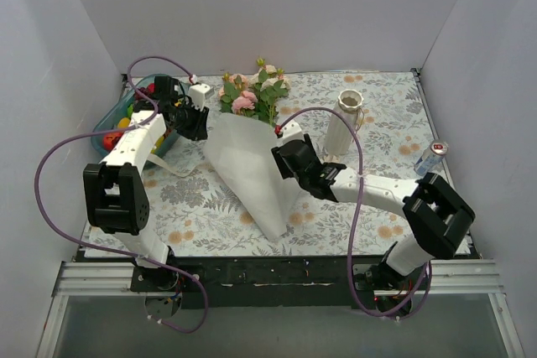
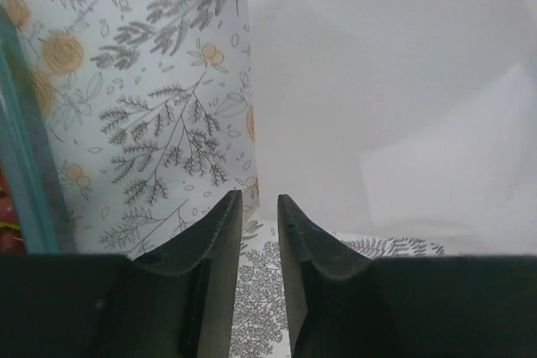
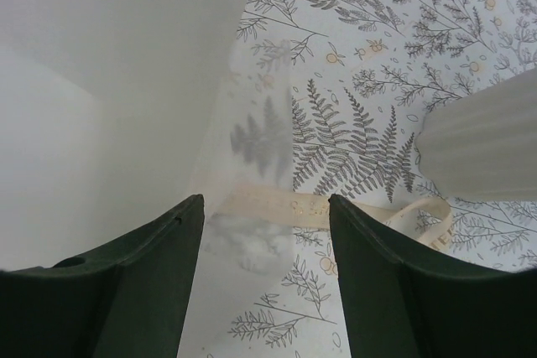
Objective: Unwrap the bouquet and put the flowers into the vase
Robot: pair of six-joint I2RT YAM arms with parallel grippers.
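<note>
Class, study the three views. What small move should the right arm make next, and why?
Probably raise the right gripper and draw it back to the right, still open, away from the translucent paper edge lying between its fingers. The fingers stand wide open, holding nothing; the cream ribbon lies loose on the cloth, and the flowers sit inside the paper cone, so backing clear of the wrap seems next.

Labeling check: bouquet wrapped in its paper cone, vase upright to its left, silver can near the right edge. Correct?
No. The vase stands upright to the right of the bouquet, not its left, as the top view shows. The rest holds: bouquet wrapped in its paper cone, silver can near the right edge.
</note>
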